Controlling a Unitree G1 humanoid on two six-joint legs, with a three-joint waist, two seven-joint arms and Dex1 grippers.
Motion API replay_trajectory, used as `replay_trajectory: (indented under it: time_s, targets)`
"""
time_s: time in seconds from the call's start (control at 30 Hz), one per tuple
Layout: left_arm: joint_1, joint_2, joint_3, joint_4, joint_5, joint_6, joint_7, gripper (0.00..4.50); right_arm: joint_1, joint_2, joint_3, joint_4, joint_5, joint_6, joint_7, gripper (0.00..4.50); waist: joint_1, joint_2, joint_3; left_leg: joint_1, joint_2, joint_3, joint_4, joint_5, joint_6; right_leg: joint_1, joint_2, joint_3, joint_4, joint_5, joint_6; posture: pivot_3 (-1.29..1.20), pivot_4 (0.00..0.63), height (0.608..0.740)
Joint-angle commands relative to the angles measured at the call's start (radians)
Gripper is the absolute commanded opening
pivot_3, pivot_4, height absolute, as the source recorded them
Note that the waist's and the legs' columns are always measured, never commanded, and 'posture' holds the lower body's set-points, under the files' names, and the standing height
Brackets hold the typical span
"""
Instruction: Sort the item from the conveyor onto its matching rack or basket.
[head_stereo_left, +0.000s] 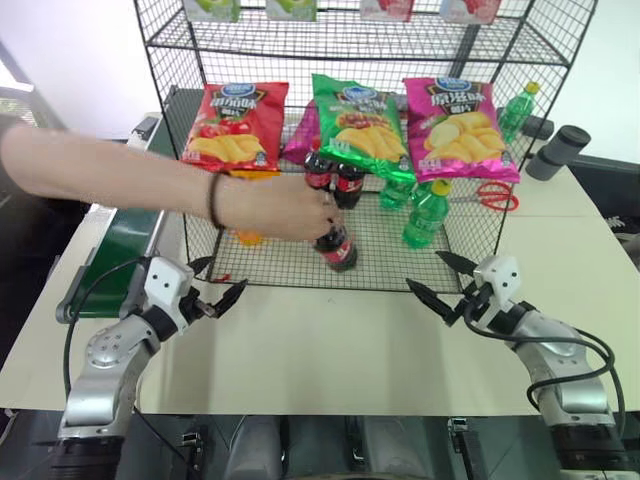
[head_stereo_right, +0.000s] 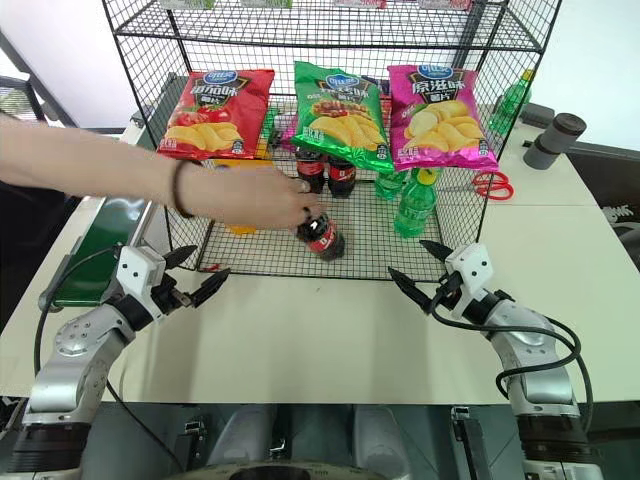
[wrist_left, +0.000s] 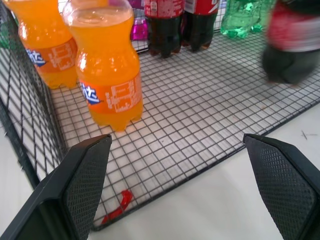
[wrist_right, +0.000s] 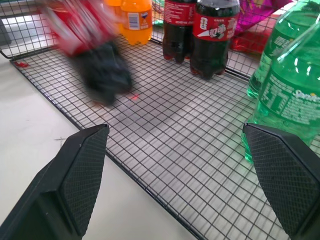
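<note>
A person's hand (head_stereo_left: 285, 207) reaches in from the left and holds the item, a cola bottle (head_stereo_left: 338, 248) with a red label, tilted over the grid floor at the front of the black wire rack (head_stereo_left: 400, 262). The bottle appears blurred in the wrist views (wrist_left: 295, 45) (wrist_right: 95, 50). The green conveyor (head_stereo_left: 125, 240) runs along the table's left side, under the person's arm. My left gripper (head_stereo_left: 222, 282) stands open in front of the rack's left corner. My right gripper (head_stereo_left: 428, 272) stands open in front of the rack's right part. Both are empty and apart from the bottle.
Two cola bottles (head_stereo_left: 335, 180) stand upright mid-rack, green bottles (head_stereo_left: 425, 215) to their right, orange soda bottles (wrist_left: 107, 80) at the left. Chip bags (head_stereo_left: 360, 125) hang at the back. Red scissors (head_stereo_left: 497, 195) and a black cylinder (head_stereo_left: 558, 152) lie on the table at the right.
</note>
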Motion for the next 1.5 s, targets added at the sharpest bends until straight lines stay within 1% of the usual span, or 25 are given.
replay_trajectory:
  time_s: [0.03,0.23,0.4,0.57,0.7,0.87,0.97,1.3,1.5]
  targets:
    - [-0.009,0.001,0.010,-0.013,-0.004,-0.013,0.006,4.50,-0.012,0.007,-0.008,-0.031,0.000,-0.020,-0.005,4.45,-0.001,0.000,0.000,0.000,0.000,0.000,0.000,0.000,0.000,0.000,0.000,0.000,0.000,0.000,0.000,0.00,0.150,0.740]
    - [-0.003,-0.003,0.032,-0.028,-0.015,-0.005,0.029,4.50,-0.055,0.009,-0.003,0.000,-0.007,-0.023,-0.002,4.45,0.000,0.000,0.000,0.000,0.000,0.000,0.000,0.000,0.000,0.000,0.000,0.000,0.000,0.000,0.000,0.00,0.150,0.740]
    - [0.028,-0.004,0.103,-0.054,-0.065,0.027,0.066,4.50,-0.090,0.021,0.018,0.010,-0.014,-0.020,0.002,4.45,-0.001,0.000,0.000,0.000,0.000,0.000,0.000,0.000,0.000,0.000,0.000,0.000,0.000,0.000,0.000,0.00,0.150,0.740]
    - [0.044,0.002,0.169,-0.059,-0.085,0.023,0.104,4.50,-0.111,0.034,0.037,0.000,-0.016,-0.010,0.005,4.45,-0.002,0.000,0.000,0.001,0.000,0.000,0.000,0.000,0.000,0.000,0.000,0.000,0.001,0.000,0.000,0.00,0.150,0.740]
    - [0.023,-0.015,0.244,-0.031,-0.093,0.000,0.179,4.50,-0.123,0.045,0.056,-0.022,-0.016,0.004,0.003,4.45,-0.004,0.000,0.000,0.002,0.000,0.000,0.001,0.000,0.000,0.000,0.000,0.000,0.004,0.000,0.000,0.00,0.150,0.740]
    - [-0.041,-0.026,0.308,0.071,-0.011,-0.064,0.329,4.50,-0.138,0.058,0.079,-0.047,-0.014,0.021,0.000,4.45,0.001,0.000,0.000,0.002,0.000,0.000,0.001,0.000,0.000,0.000,0.000,0.000,0.004,0.000,0.000,0.00,0.150,0.740]
    - [-0.067,-0.041,0.324,0.100,-0.013,-0.063,0.377,4.50,-0.147,0.065,0.089,-0.056,-0.013,0.029,-0.004,4.45,0.002,-0.001,-0.001,0.001,0.000,0.000,0.002,0.000,0.000,0.000,0.000,0.000,0.004,0.000,0.000,0.00,0.150,0.740]
    - [-0.086,-0.070,0.321,0.126,0.000,-0.071,0.449,4.50,-0.162,0.084,0.106,-0.052,-0.036,0.037,-0.032,4.45,-0.001,-0.001,-0.001,0.001,0.000,0.000,0.001,0.000,0.000,0.000,-0.001,0.000,0.004,0.000,0.000,0.00,0.150,0.740]
    - [-0.107,-0.060,0.315,0.177,0.032,-0.042,0.507,4.50,-0.175,0.108,0.131,-0.084,-0.044,0.071,-0.072,4.45,0.000,-0.001,-0.001,0.001,0.000,0.000,0.001,0.000,0.000,0.000,-0.001,0.000,0.004,0.000,0.000,0.00,0.150,0.740]
